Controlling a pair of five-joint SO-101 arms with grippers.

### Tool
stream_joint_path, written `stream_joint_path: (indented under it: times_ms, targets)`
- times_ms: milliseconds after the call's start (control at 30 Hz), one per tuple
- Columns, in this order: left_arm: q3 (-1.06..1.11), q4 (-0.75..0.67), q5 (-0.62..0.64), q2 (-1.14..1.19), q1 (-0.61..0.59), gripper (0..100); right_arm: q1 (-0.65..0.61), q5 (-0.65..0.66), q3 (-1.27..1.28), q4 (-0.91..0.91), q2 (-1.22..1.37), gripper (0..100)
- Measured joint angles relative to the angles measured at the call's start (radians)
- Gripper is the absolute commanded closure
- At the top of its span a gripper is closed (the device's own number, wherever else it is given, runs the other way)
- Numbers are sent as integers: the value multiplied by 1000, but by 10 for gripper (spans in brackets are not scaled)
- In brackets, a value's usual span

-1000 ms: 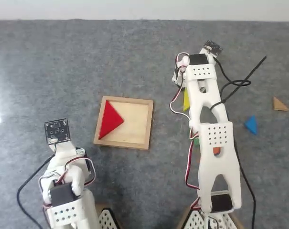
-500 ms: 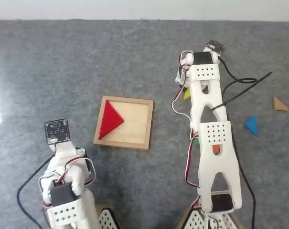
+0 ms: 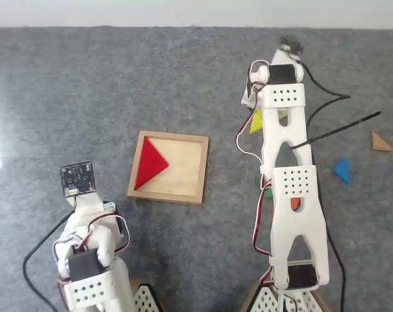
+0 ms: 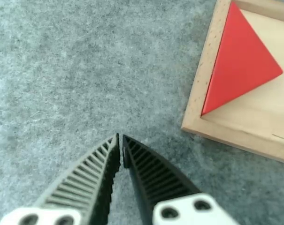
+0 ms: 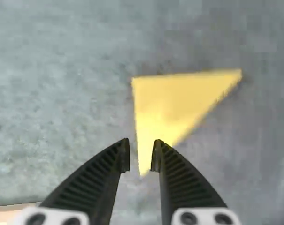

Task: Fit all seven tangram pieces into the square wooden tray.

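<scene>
Locate the square wooden tray [image 3: 175, 135] on the grey carpet [image 3: 86, 84], between the two arms and nearer the left one. Note one piece inside: the red triangle [image 3: 147, 164], flat on the tray floor, long edge against the wall on the left arm's side, apex toward the tray's middle.

Find the left gripper [image 4: 121, 140] over the carpet just off a tray corner, fingers pressed together, pinching nothing.

Find the right gripper [image 5: 141, 147] over the yellow triangle [image 5: 174, 105], fingers parted by a narrow gap, tips above one acute corner of the piece. Cannot tell whether the tips touch it. In the high view, see the yellow triangle [image 3: 256, 123] on the carpet partly under the right arm, well apart from the tray.

Outside the tray, on the carpet beyond the right arm:
- blue triangle [image 3: 341, 169], near the arm;
- tan triangle [image 3: 379, 141], farther out, apart from the blue one.

Beneath the right arm, through its frame: a green piece [image 3: 267, 193] and an orange piece [image 3: 293, 205], mostly covered, shapes not readable.
</scene>
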Motion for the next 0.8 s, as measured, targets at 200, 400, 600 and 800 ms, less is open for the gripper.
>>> stream_joint_path:
  times_ms: [200,400,600,800]
  targets:
    - [0,0,0,0,0,986,0,341,34,-275,71,867]
    - [0,0,0,0,0,986,35,384,37,-318,146,813]
    - [0,0,0,0,0,986,75,542,32,-126,146,836]
    - [0,0,0,0,0,986,77,632,46,77,110,835]
